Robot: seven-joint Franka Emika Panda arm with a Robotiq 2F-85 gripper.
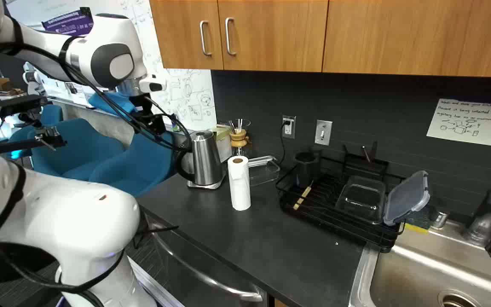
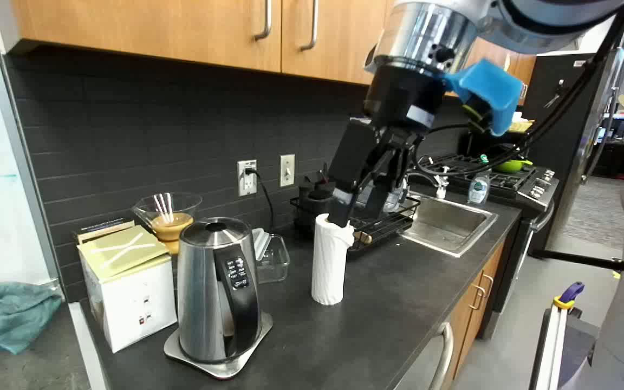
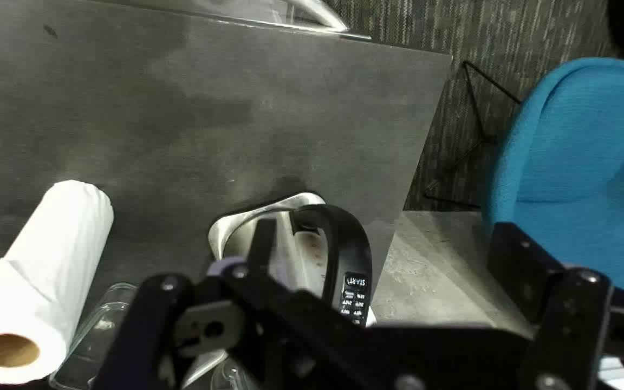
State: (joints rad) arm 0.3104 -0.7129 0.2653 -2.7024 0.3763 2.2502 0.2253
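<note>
The dark countertop (image 1: 237, 247) that I work over from afar bears, near its end edge, a stainless-steel electric kettle (image 2: 195, 303), upright. Farther from that edge stands a paper-towel roll (image 2: 328, 265); a glass container (image 1: 267, 172) lies toward the back edge. My Robotiq gripper (image 3: 385, 241) is spread wide; in my wrist view the kettle's black handle (image 3: 351, 244) shows between its fingers (image 3: 520, 268).

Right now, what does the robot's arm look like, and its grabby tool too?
The arm is chunky, rounded and mostly white, with grey patches and black straps. Black cables run along it. Near its end come a shiny silver ring, a black wrist with a small white label, and a bright blue piece. The tool is black with two angular fingers.
</note>
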